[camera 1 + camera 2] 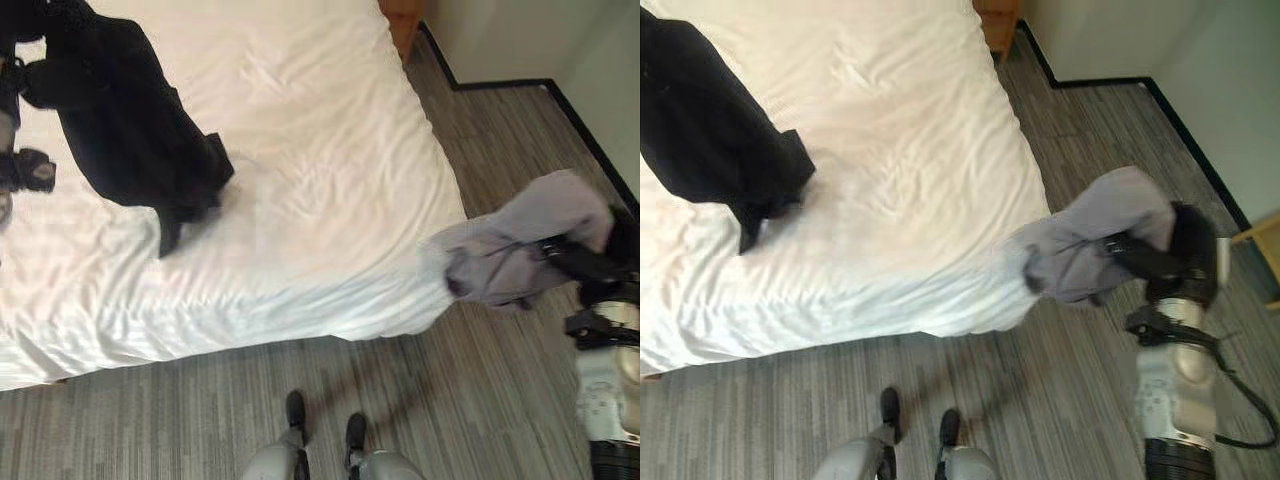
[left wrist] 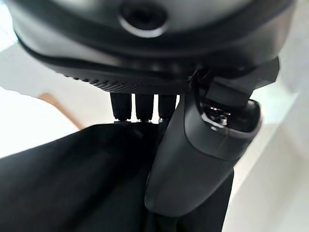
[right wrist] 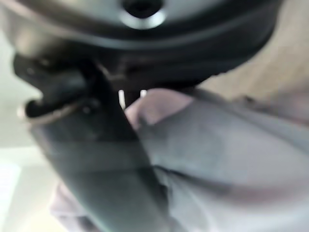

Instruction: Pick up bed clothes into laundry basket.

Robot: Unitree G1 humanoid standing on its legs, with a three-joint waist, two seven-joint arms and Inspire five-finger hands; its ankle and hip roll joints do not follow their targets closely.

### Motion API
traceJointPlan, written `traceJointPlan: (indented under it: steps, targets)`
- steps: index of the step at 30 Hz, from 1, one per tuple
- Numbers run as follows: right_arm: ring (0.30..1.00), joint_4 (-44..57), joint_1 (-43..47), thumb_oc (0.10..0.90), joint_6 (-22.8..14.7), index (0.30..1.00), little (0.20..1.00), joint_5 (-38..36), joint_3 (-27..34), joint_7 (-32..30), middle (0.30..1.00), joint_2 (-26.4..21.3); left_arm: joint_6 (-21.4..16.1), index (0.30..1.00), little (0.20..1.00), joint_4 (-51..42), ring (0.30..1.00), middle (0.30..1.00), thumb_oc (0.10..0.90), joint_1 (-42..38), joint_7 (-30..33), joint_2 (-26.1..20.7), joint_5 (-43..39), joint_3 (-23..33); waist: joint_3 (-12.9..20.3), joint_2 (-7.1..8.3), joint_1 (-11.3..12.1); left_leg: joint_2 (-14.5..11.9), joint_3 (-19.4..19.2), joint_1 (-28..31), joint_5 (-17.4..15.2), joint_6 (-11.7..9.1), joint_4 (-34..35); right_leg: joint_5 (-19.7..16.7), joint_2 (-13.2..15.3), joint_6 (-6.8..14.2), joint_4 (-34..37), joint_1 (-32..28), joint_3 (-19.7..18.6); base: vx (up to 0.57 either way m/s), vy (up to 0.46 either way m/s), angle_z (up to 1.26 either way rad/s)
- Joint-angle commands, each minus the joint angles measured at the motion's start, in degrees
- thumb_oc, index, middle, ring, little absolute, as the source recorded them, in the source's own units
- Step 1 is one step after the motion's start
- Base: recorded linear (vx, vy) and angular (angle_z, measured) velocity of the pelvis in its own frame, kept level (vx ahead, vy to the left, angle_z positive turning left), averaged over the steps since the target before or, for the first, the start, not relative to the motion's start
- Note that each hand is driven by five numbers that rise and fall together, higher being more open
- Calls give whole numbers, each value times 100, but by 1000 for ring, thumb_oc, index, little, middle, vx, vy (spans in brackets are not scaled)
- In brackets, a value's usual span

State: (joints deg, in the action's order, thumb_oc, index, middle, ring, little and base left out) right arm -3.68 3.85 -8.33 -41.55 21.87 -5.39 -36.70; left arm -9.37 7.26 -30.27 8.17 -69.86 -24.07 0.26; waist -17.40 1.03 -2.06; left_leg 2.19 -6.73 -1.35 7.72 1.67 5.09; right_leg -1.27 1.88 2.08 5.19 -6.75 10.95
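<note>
1. My right hand (image 1: 1160, 262) has the grey garment (image 1: 1090, 240) bunched in curled fingers, thumb clamped across the cloth as my right wrist view shows. It hangs off the right near corner of the bed (image 1: 330, 150), over the floor (image 1: 480, 400), trailing from the hand back toward the mattress edge.
2. The black garment (image 1: 130, 130) hangs from my raised left hand over the left of the bed, its long axis running from the hand toward the middle, a ragged end pointing near.
3. My left hand (image 2: 193, 159) is at that garment's left edge. In my left wrist view the thumb lies over the dark cloth and the fingers go down behind it; I judge it pinched, though the fingertips are hidden.
4. I see no laundry basket from here.
5. What the coming move turns on: the grey piece hangs leftward from my right fingers, so I must carry it rightward and clear of the bed corner before lowering, or the tail will drag on the sheet.
</note>
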Motion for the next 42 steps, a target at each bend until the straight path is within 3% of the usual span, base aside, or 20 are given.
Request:
traceJointPlan:
  steps: [1,3,4,5,6,9,10,11,14,22,26,29,30,32,36,38,39,40,41,42]
  targets:
    - [300,905,56,400,-844,300,300,-125,113,81,300,-87,-787,300,300,-613,300,300,400,677,194,966,-234,1136,1311,-50,-84,-345,-46,717,-926,-471,-18,656,105,310,-410,121,116,0,0,0]
    - [300,1029,23,400,-789,300,300,-43,65,82,300,-38,-739,300,300,-918,300,300,400,1149,195,1332,-148,1478,1335,-79,-118,-347,-74,765,-936,-464,-18,672,103,297,-424,95,96,-21,-14,-12]
    - [300,1134,-5,400,-742,300,300,81,51,71,300,-9,-735,300,300,-1104,300,300,400,1437,177,1764,-137,1608,1346,-77,-136,-349,-90,780,-937,-459,-21,673,102,286,-435,91,88,-46,-26,-11]
    - [300,1347,-65,400,-691,300,300,248,206,81,300,125,-733,300,300,-1451,300,300,400,1978,-73,2643,-409,1724,1324,-41,-145,-356,-95,775,-931,-438,-35,689,88,257,-477,106,71,-38,-20,-7]
    - [300,1386,-98,400,-672,300,300,261,202,74,300,108,-703,300,300,-1530,300,300,400,2060,-94,2703,-410,1773,1340,-73,-147,-356,-101,783,-932,-437,-33,695,88,257,-488,107,64,0,0,0]
    - [300,1555,-274,400,-700,300,300,254,431,62,300,523,-564,300,300,-1877,300,300,400,2851,-428,3984,-984,1762,1311,-42,-177,-381,-109,808,-941,-403,-46,715,74,206,-539,126,34,-3,-3,-2]
    - [300,1574,-302,400,-694,300,300,258,432,63,300,517,-549,300,300,-1918,300,300,400,2893,-436,4014,-984,1770,1320,-56,-175,-382,-112,818,-942,-404,-44,720,74,206,-545,121,30,-44,-24,-1]
    - [300,1615,-410,400,-727,300,300,297,536,19,300,788,-467,300,300,-2068,300,300,400,3370,-457,4766,-1222,1761,1291,-34,-165,-399,-147,829,-937,-384,-51,683,54,174,-496,113,-1,-41,-22,-3]
    - [300,1544,-612,400,-759,300,300,276,583,-5,300,1173,-455,300,300,-2196,300,300,400,3895,-369,5471,-1284,1873,1273,21,-104,-399,-186,887,-961,-343,-56,655,12,148,-408,48,-41,-41,-34,-13]
    - [300,1777,-968,400,-545,300,300,367,-28,407,300,1572,-445,300,300,-2465,300,300,400,3753,-726,5130,-991,1736,1196,-32,-119,-429,-201,971,-966,-358,-56,655,-35,120,-272,-117,-56,-4,-11,-6]
    - [300,1779,-958,400,-509,300,300,218,-244,475,300,1767,-443,300,300,-2455,300,300,400,3686,-748,5281,-1087,1504,1159,-51,-158,-440,-174,966,-959,-353,-72,649,-43,110,-327,-70,-109,-25,-5,-1]
    - [300,1784,-895,400,-539,300,300,143,-214,496,300,1741,-433,300,300,-2497,300,300,400,3755,-800,5379,-1244,1465,1025,13,-162,-403,-86,741,-1204,-312,-848,678,25,60,-577,25,-349,-47,-6,-10]
    - [300,1756,-726,400,-584,300,300,128,-310,502,300,1650,-474,300,300,-2569,300,300,400,3767,-808,5332,-1201,1464,828,63,-51,-277,405,398,-1351,-349,-1540,649,57,5,-766,184,-646,-173,52,-26]
    - [300,1682,-419,400,-625,300,300,64,-501,507,300,1498,-587,300,300,-2682,300,300,400,3753,-772,5276,-1257,1557,667,75,151,-150,1353,161,-1378,-460,-1923,553,49,61,-999,543,-1196,-158,111,-91]
    - [300,1713,-331,400,-623,300,300,-97,-602,547,300,1404,-737,300,300,-3012,300,300,400,3881,-661,5249,-1347,1857,719,114,174,-482,2726,287,-1270,-554,-2619,473,-31,343,-1191,886,-2336,35,206,-200]
    - [300,1671,-404,400,-629,300,300,-221,-566,537,300,1416,-763,300,300,-3100,300,300,400,3877,-618,5159,-1267,1927,801,72,27,-675,3051,526,-1156,-652,-2567,346,-151,522,-1228,1071,-2854,17,240,-116]
    - [300,1668,-402,400,-630,300,300,-223,-568,538,300,1418,-763,300,300,-3098,300,300,400,3876,-618,5155,-1266,1928,822,65,43,-692,3016,547,-1176,-632,-2539,373,-156,518,-1215,1065,-2856,48,265,-152]
    - [300,1594,-430,400,-655,300,300,-271,-551,504,300,1410,-792,300,300,-3102,300,300,400,3761,-580,5048,-1210,1923,883,23,-127,-817,3058,746,-1221,-707,-2452,329,-212,615,-1258,1177,-3150,-52,419,-198]
    - [300,1656,-511,400,-635,300,300,-135,-536,480,300,1316,-839,300,300,-3207,300,300,400,3466,-510,4813,-1111,1824,925,-6,-442,-882,3066,1017,-1711,-677,-2071,222,-275,808,-1407,1474,-3644,-287,596,-268]
    - [300,1733,-525,400,-639,300,300,-109,-472,495,300,1338,-906,300,300,-3203,300,300,400,3202,-551,4652,-1116,1673,922,112,-552,-864,2441,1216,-2256,-577,-1486,-102,-218,941,-1214,1741,-3944,-441,617,-267]
